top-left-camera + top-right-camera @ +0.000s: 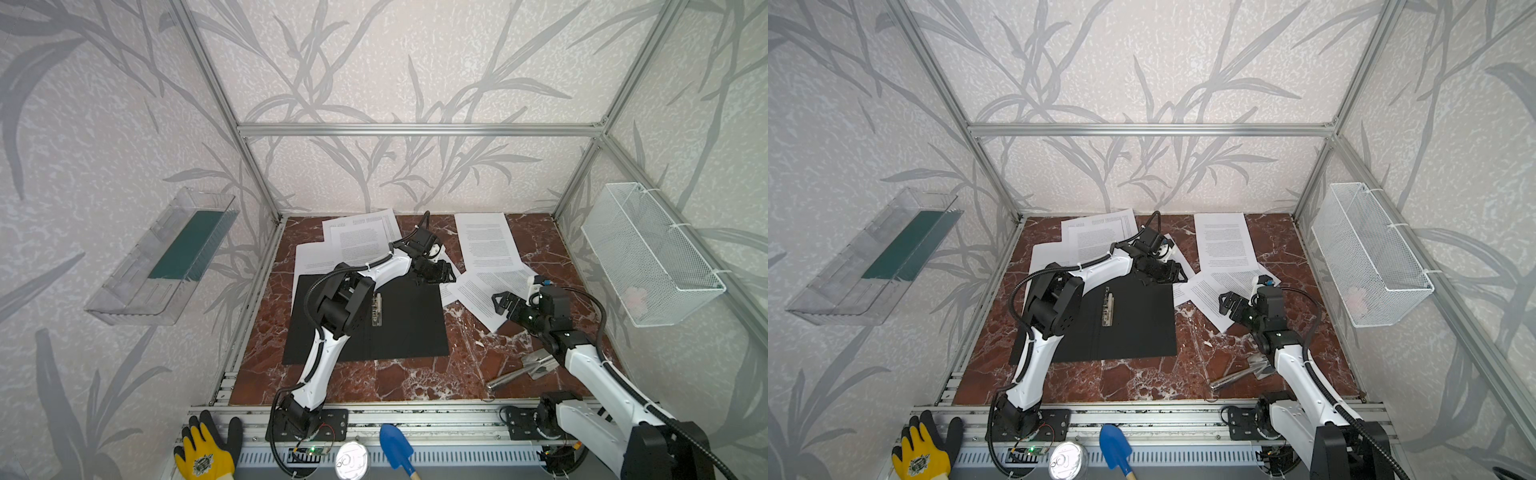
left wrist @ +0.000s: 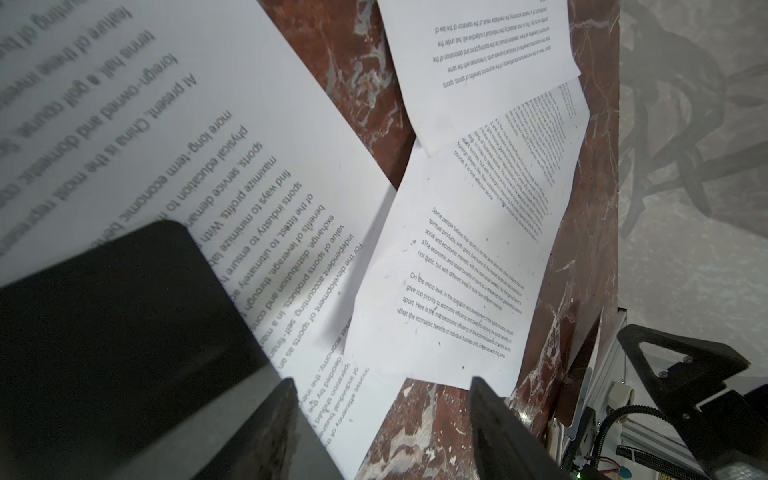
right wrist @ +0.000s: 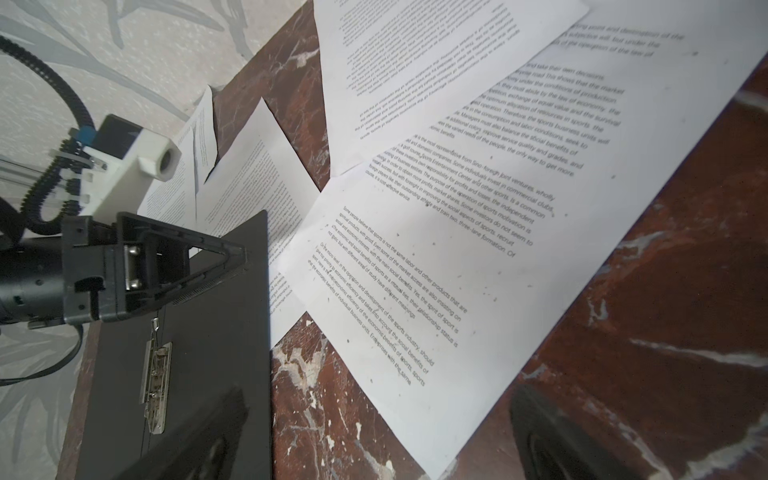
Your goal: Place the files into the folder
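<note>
The folder (image 1: 407, 328) (image 1: 1138, 328) lies open on the marble table, black inside up, with its metal clip (image 1: 376, 309) on the spine. The files lie loose around it: several overlapping sheets (image 1: 361, 237) behind it, one sheet (image 1: 486, 239) at the back right, and more sheets (image 1: 482, 291) (image 3: 415, 257) to its right. My left gripper (image 1: 446, 272) (image 2: 382, 415) hangs low at the folder's far right corner (image 2: 104, 316), jaws apart, with a sheet corner (image 2: 345, 415) and bare marble between them. My right gripper (image 1: 500, 305) (image 3: 374, 440) stands open just above the right-hand sheets, holding nothing.
A silver metal tool (image 1: 523, 368) lies on the table beside the right arm. A white wire basket (image 1: 648, 253) hangs on the right wall and a clear tray (image 1: 166, 257) on the left wall. A yellow glove (image 1: 203, 453), a can (image 1: 351, 461) and a blue scoop (image 1: 395, 446) sit on the front rail.
</note>
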You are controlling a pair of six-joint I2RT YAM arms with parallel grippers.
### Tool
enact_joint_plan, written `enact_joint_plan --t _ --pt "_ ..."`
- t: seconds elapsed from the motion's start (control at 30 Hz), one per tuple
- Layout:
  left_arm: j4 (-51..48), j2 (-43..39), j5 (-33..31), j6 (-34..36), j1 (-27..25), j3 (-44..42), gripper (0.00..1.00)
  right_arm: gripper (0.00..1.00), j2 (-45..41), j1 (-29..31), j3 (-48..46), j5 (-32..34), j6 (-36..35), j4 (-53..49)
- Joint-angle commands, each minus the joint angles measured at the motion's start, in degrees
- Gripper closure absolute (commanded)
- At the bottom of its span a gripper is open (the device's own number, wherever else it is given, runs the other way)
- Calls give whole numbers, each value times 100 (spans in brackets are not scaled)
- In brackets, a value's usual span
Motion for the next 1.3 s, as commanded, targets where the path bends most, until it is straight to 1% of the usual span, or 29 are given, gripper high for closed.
enact_joint_plan --t 0.0,0.17,0.3,0.37,0.67,0.83,0.9,1.03,1.17,1.27 --pt "-568 133 180 293 -14 320 35 1 -237 -25 -82 219 -165 -169" --pt "-739 469 388 318 4 733 38 1 -287 -39 -54 265 -223 -266" --pt "-781 656 566 310 32 930 40 1 -244 -39 -57 96 -206 -182" --pt "-768 693 586 321 41 946 40 1 -218 -39 -57 24 -195 -145" --pt "-538 764 1072 247 52 868 43 1 -60 -48 -65 -172 -162 -24" --pt "-315 728 1164 66 67 784 49 1 -75 -56 -65 -228 -150 -10" --pt "-225 757 1232 -27 75 776 50 1 -80 -65 -64 -255 -141 -4" --pt "-122 786 1251 -130 75 778 51 1 -102 -73 -65 -292 -131 5" --pt "-502 871 852 -5 76 974 51 1 -119 -83 -63 -330 -127 -2" --pt "-546 958 880 -10 69 1048 51 1 -111 -91 -63 -354 -116 5"
